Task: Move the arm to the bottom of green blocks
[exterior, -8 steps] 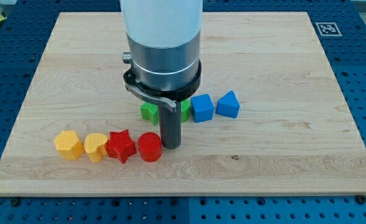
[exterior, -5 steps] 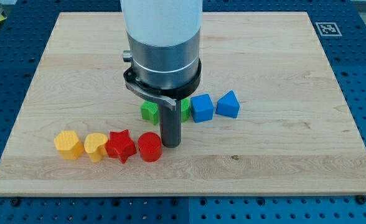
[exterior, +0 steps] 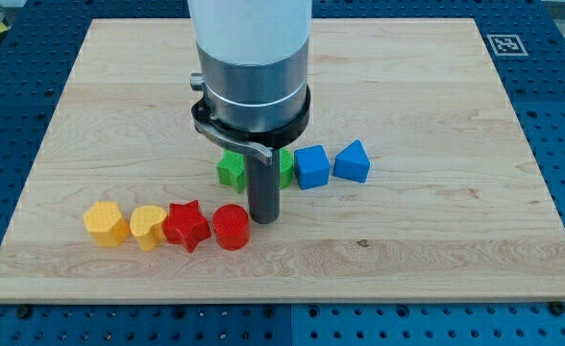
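Note:
Two green blocks sit near the board's middle, partly hidden behind the rod: one (exterior: 231, 171) shows at the rod's left, the other (exterior: 286, 168) shows as a sliver at its right. Their shapes cannot be made out. My tip (exterior: 264, 220) rests on the board just below and between them, close to their lower edges. It stands just right of the red cylinder (exterior: 231, 228), with a small gap.
A blue cube (exterior: 311, 166) and a blue wedge-like block (exterior: 352, 161) lie right of the green blocks. A row at lower left holds a yellow block (exterior: 105, 223), a yellow rounded block (exterior: 148, 227), a red star (exterior: 187, 226) and the red cylinder. The wooden board (exterior: 436, 211) lies on a blue perforated table.
The tip has crept slightly upward in the view, toward the green blocks. No block has moved.

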`<state>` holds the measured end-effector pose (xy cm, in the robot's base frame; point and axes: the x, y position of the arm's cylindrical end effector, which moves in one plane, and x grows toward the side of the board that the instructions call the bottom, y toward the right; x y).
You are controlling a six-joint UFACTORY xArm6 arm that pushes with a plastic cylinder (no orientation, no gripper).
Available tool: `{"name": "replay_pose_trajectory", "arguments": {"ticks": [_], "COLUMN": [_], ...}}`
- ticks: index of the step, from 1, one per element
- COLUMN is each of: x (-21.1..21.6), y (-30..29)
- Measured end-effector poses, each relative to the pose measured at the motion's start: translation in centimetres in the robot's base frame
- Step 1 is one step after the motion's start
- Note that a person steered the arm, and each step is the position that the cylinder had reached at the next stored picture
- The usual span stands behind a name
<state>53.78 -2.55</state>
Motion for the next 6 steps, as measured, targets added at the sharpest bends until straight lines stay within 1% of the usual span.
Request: {"name": "replay_pose_trajectory", "arguments": {"ticks": [4, 6], "x": [-0.7, -3.8], "y": [-0.5, -0.5]}}
